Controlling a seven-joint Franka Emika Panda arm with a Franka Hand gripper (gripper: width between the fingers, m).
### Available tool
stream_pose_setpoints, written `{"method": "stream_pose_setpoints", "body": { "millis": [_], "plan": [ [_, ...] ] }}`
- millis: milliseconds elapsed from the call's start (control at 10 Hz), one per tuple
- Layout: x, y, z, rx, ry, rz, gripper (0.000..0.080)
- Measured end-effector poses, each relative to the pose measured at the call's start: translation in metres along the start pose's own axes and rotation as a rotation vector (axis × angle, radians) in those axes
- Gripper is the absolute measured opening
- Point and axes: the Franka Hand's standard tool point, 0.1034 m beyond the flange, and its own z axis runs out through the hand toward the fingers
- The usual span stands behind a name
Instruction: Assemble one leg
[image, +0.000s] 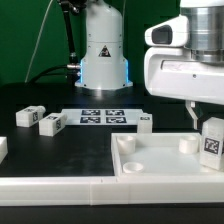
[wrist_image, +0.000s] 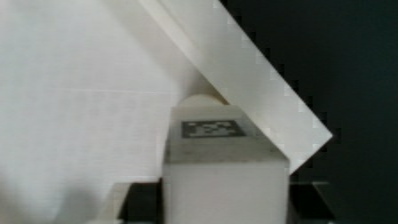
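Clamping the leg (image: 212, 140) upright between closed-in fingers, gripper (wrist_image: 214, 198) at right edge of exterior frame, leg over white tray part (image: 150, 166) at lower right, contact unclear, marker board (image: 100, 117) mid-frame, loose legs (image: 27, 117) at left on black table (image: 60, 150).

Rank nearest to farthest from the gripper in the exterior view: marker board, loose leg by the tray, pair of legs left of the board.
From the gripper:
1. loose leg, behind the tray.
2. marker board, mid-table.
3. pair of legs, exterior view's left.
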Motion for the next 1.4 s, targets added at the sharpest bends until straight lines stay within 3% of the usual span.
{"method": "stream_pose_setpoints", "body": {
  "millis": [400,500,600,700,800,900,1400],
  "plan": [
    [-0.002,0.001,0.002,0.008,-0.011,0.244,0.0294],
    [-0.003,0.001,0.002,0.008,-0.011,0.210,0.0375],
    [-0.003,0.001,0.002,0.008,-0.011,0.160,0.0511],
    [-0.004,0.000,0.003,0.008,-0.014,0.119,0.0511],
    [-0.004,0.000,0.002,0.001,-0.017,0.037,0.0620],
    [-0.005,-0.001,0.001,-0.001,-0.019,-0.087,0.0640],
    [-0.012,-0.007,0.004,-0.043,0.038,-0.705,0.0649]
  ]
}}
